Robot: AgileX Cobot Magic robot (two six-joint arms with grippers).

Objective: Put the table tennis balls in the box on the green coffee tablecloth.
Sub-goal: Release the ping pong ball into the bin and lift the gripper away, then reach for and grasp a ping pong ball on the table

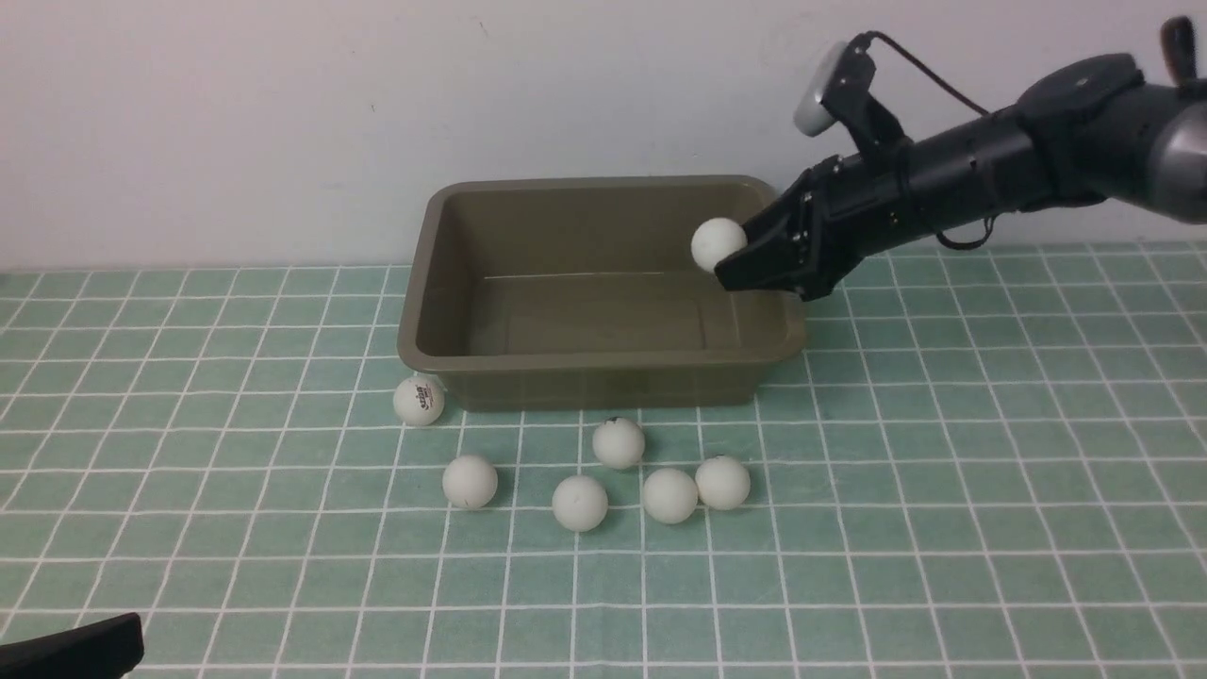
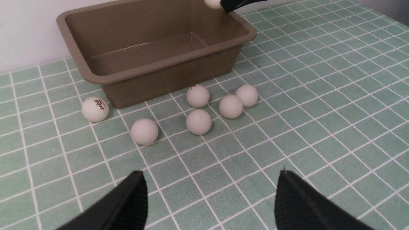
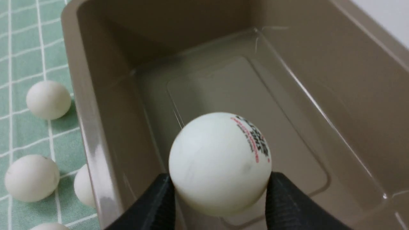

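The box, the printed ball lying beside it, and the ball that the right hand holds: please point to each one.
box (image 1: 585,362), front view, on its near rim.
printed ball (image 1: 419,401), front view, on its middle, at the logo.
held ball (image 3: 217,163), right wrist view, on its white middle.

The green coffee tablecloth (image 1: 943,490) lies flat and smooth. On it stands the box (image 1: 603,361), close to the wall (image 1: 283,113). Six table tennis balls (image 1: 580,503) lie on the cloth in front of the box. Of these, the ball with a logo (image 1: 419,401) is just beside the box's near left corner.
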